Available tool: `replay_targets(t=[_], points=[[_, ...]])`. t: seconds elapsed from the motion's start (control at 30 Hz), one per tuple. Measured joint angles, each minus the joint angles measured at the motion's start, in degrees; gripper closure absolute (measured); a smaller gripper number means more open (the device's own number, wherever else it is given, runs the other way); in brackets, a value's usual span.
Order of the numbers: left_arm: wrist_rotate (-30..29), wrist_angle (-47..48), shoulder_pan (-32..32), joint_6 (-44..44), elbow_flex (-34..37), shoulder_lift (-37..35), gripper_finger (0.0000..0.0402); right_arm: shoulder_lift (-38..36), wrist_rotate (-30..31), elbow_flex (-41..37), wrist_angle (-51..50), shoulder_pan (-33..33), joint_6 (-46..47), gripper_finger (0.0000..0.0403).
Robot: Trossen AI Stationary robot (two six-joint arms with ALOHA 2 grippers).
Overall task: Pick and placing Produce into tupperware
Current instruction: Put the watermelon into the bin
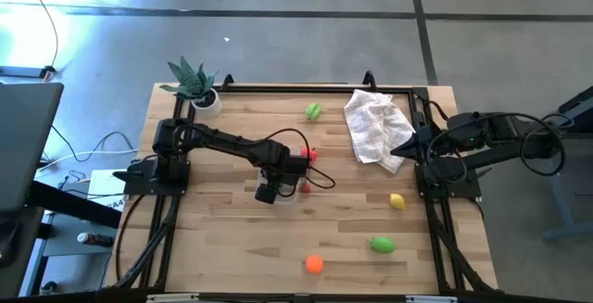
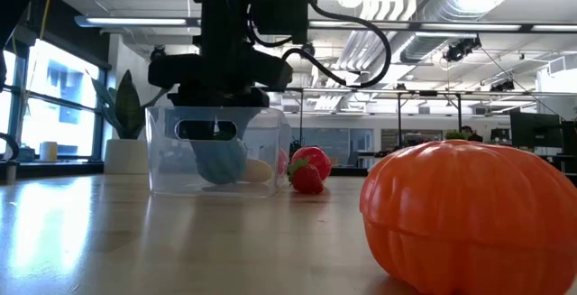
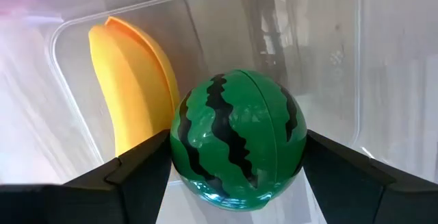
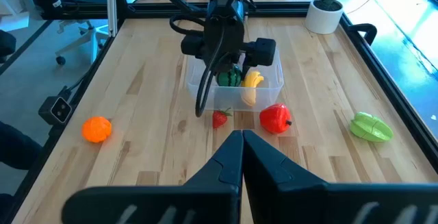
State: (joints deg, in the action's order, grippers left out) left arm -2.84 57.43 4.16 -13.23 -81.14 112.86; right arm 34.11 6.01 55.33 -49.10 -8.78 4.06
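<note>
At frame centre, the left gripper [image 3: 236, 172] has its open jaws around the watermelon [image 3: 237, 138] inside the tub [image 4: 235, 87], beside the banana [image 3: 130, 90]. The right gripper [image 4: 241, 140], at right, is clenched.

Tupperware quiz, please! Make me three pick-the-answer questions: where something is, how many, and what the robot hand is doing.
1. Where is the banana? A in the tupperware B on the cloth C by the plant
2. How many red pieces lie beside the tupperware? A one B two C four
3. The left gripper's jaws are: A open over the cloth B open around the watermelon C shut, empty
Answers: 1 A, it lies inside the clear walls; 2 B, both sit just outside; 3 B, jaws are on either side of it, not yet shut.
</note>
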Motion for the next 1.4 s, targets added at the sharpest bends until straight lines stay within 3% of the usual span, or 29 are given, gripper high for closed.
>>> replay_targets(t=[0.57, 0.97, 1.4], points=[[0.9, 1.2, 0.0, 1.6, 0.0, 0.0, 0.0107, 0.0, 0.0, 0.0, 0.0, 0.0, 0.0, 0.0402], [0.9, 1.8, 0.0, 1.9, 0.0, 0.0, 0.0040, 0.0, 0.0, 0.0, 0.0, 0.0, 0.0, 0.0402], [1.1, 4.2, 0.0, 4.7, -1.7, -0.2, 0.0078, 0.0, 0.0, 0.0, 0.0, 0.0, 0.0, 0.0402]])
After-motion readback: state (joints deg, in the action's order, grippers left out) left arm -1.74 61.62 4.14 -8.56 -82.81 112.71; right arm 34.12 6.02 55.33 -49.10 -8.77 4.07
